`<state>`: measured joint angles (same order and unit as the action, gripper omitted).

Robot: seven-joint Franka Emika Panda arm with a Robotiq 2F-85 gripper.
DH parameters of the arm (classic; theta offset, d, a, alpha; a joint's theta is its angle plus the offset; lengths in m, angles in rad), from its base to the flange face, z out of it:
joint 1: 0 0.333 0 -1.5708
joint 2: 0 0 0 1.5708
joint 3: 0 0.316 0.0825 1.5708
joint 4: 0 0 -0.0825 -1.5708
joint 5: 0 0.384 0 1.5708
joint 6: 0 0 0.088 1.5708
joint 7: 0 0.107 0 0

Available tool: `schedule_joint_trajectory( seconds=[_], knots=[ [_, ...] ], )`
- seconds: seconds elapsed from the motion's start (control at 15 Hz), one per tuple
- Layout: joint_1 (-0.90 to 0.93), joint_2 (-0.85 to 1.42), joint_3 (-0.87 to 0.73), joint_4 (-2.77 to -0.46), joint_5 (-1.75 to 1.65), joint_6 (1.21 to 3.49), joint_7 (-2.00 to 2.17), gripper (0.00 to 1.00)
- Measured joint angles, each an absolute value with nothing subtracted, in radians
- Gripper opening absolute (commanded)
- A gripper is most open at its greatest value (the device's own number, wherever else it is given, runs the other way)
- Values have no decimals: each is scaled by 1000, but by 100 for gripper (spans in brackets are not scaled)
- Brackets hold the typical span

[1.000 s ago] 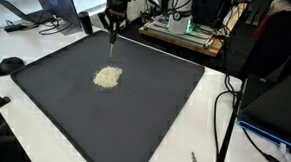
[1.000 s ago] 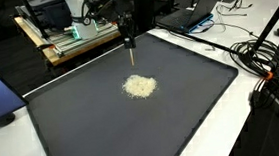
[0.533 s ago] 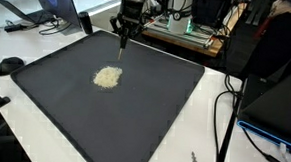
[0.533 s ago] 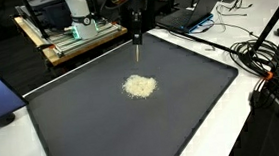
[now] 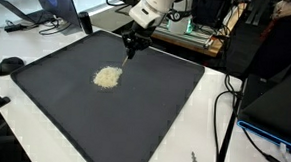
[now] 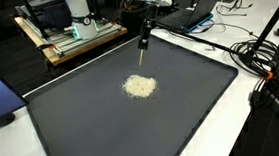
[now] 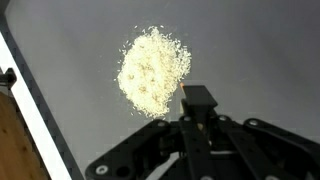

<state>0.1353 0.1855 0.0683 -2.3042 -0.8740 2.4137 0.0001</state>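
Note:
A small pile of pale grains [image 5: 107,77] [image 6: 139,86] [image 7: 153,70] lies near the middle of a big black mat [image 5: 143,121] [image 6: 94,132] [image 7: 265,50]. My gripper [image 5: 135,40] [image 6: 146,28] [image 7: 197,108] hangs tilted over the mat's far side, just beyond the pile. It is shut on a thin stick-like tool [image 5: 129,52] [image 6: 142,50] with a black block-shaped top [image 7: 197,99]. The tool slants down toward the mat. Its pale tip is a short way from the pile, and whether it touches the mat cannot be told.
The mat lies on a white table [image 5: 214,115] [image 6: 253,119]. Behind it stand a wooden bench with electronics [image 5: 183,31] [image 6: 71,38] and laptops [image 5: 44,6] [image 6: 200,13]. Cables [image 6: 258,54] trail at one side. A dark round object [image 5: 10,64] sits by a mat corner.
The arm has swung sideways along the mat's far edge and tilted over. The tool, hanging straight down before, now leans, and its tip is close to the pile.

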Motion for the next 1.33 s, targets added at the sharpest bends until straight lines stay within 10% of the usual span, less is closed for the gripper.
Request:
schedule_joint_trajectory(
  seconds=[1.33],
  knots=[
    [197,345,143,-2066,-902,2238,-17,3]
  ],
)
